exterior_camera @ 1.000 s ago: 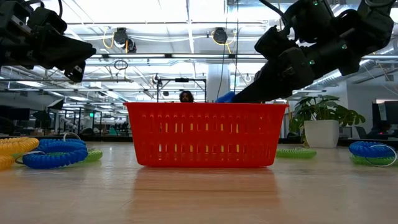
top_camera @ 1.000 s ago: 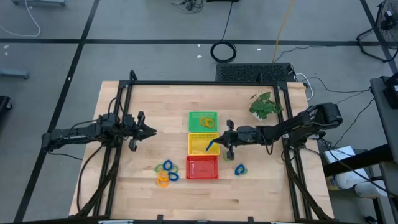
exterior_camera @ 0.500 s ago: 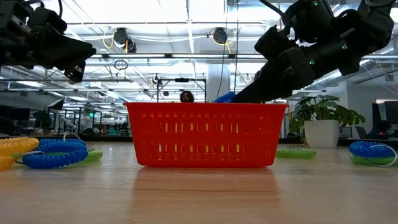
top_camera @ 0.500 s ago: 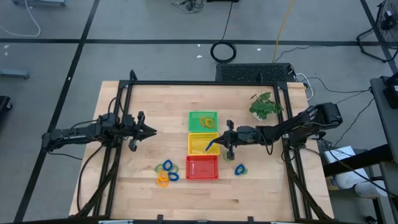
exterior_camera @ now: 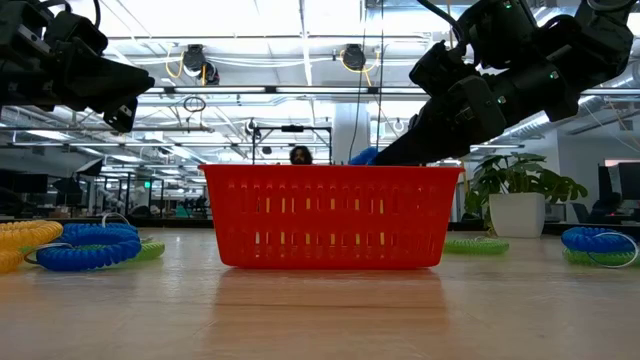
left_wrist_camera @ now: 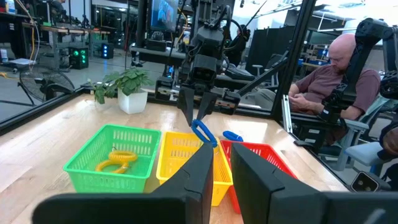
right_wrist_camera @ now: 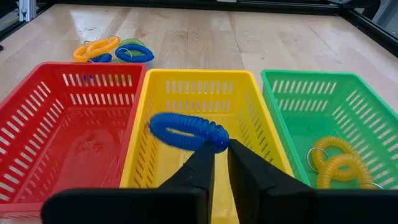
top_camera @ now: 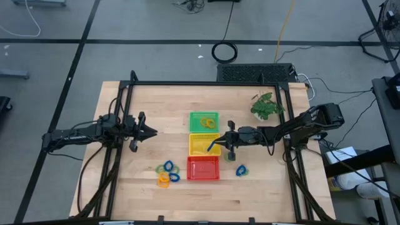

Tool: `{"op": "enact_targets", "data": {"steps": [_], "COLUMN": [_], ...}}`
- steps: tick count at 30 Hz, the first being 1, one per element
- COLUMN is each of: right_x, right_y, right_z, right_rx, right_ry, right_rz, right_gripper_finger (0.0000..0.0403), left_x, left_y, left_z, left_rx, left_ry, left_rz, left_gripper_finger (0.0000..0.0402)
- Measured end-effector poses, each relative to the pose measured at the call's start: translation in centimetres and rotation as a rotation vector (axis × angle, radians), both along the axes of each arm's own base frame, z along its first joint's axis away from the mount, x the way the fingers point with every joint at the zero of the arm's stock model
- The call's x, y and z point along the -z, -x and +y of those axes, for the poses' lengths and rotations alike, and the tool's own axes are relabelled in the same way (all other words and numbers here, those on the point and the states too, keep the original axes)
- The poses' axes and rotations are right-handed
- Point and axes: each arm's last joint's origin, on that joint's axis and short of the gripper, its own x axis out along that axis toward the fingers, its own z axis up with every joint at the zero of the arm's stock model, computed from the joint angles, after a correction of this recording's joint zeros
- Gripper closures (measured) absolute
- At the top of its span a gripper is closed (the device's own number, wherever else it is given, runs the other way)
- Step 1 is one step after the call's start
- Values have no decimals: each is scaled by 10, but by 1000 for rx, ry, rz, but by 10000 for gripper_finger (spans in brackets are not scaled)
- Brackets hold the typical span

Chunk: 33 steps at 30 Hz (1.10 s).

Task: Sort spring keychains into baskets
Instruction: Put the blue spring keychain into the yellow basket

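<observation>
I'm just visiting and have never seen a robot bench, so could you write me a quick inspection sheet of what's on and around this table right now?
Surface: wooden table.
Job's things: green basket holds orange-yellow keychains; yellow basket and red basket in the same row; loose keychain pile; another loose keychain beside the red basket.
Clutter: potted plant.
Grippers: right gripper pinches a blue keychain over the yellow basket; left gripper waits apart from the baskets.
Cables: black cable coil on the floor.
Surroundings: seated person beyond the table.
</observation>
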Motion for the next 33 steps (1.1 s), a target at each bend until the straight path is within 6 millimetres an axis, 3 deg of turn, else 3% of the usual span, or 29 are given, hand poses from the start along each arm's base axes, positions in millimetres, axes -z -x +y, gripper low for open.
{"op": "enact_targets", "data": {"steps": [14,19,25,29,33], "right_x": [0,-9,-14,-16,-18], "right_y": [0,-2,0,7,19], "right_z": [0,7,33,53,67], "right_rx": [-1,-11,-333,-387,-344], "right_ry": [-1,-90,-125,-159,-135], "right_rz": [-2,-97,-138,-24,260], "right_gripper_finger": [334,337,326,279,213], "left_x": [0,0,0,0,0], "left_y": [0,0,0,0,0], "left_z": [0,0,0,0,0], "left_rx": [0,0,0,0,0], "left_ry": [0,0,0,0,1], "left_rz": [0,0,0,0,3], "left_gripper_finger": [341,341,341,341,341]}}
